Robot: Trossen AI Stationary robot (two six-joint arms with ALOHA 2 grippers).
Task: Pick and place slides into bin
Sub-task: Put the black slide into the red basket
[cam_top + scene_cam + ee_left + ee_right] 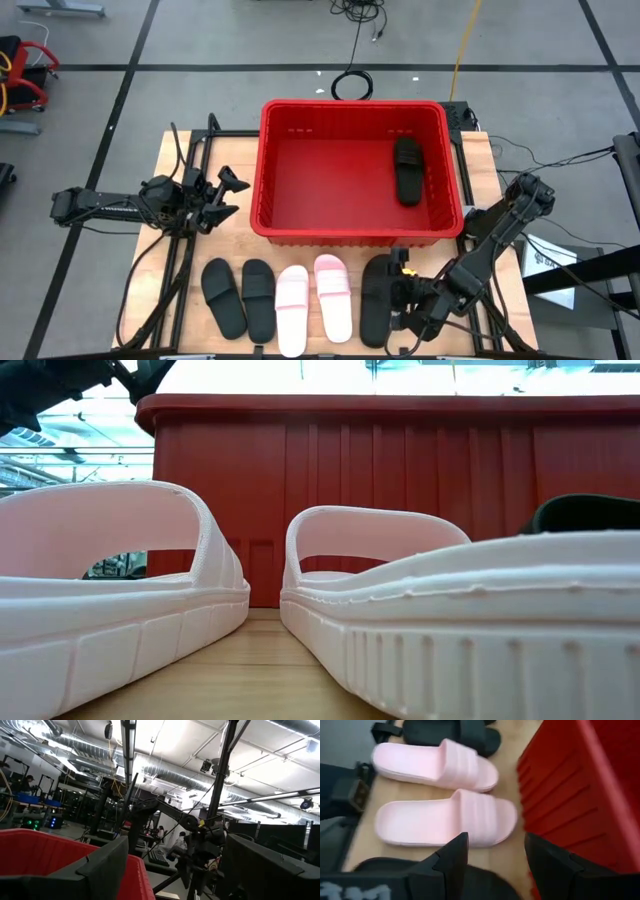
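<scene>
The left hand (228, 197) waits by the tabletop's left edge, just off the bin's (262, 180) left wall, its fingers spread wide and empty. Its arm reaches in level from the left, and the row of slides lies well apart from it, toward the near edge.

Along that near edge five slides lie side by side, each with its long axis running from the near edge toward the bin. From the left: a black slide (222, 297), a second black slide (259, 299), a pale pink slide (292, 310), a second pink slide (333, 297), then a last black slide (376, 300) nearest the right corner. A sixth slide (407, 170), black, already rests inside the bin against its right wall.

The right hand (400, 300) is plainly the nearer one to the row. It hangs over the right flank of the last black slide, close to the near right corner, its arm folded back from the right edge and bent down sharply toward the tabletop. In the right wrist view its fingers (451, 862) stand well apart, gripping nothing, with the black slide just beneath them, the pink pair next beyond, and the bin's front wall close alongside. I judge the coming move to turn on this: the fingers are spaced along the black slide's long axis, not yet astride its width, so the hand must turn and shift before a short drop and a close can take it. The bin then lies directly away from the near edge, a short lift over its rim.
</scene>
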